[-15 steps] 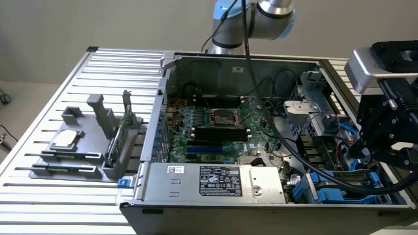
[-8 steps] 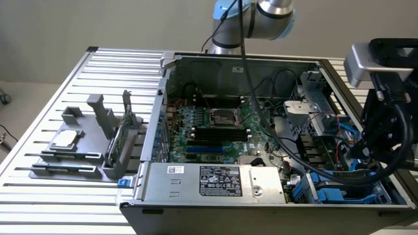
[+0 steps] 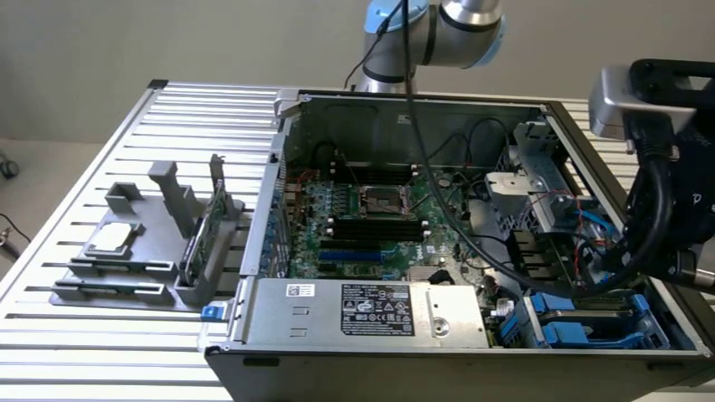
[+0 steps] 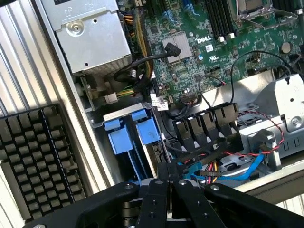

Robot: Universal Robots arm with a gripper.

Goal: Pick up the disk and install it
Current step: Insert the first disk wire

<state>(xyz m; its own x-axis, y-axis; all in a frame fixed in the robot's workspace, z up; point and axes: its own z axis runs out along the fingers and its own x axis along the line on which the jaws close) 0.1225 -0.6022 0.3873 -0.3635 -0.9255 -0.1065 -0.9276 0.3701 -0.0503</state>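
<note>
Claw [image 4: 169,184] clenched on nothing, hovering just above the drive bay. Blue-framed silver-grey metal disk [image 4: 124,138] sits slotted there, at the 5 o'clock corner of the open grey computer case [image 3: 447,373]. My read: pick already done, disk in the bay, and no new grasp is called for.
</note>
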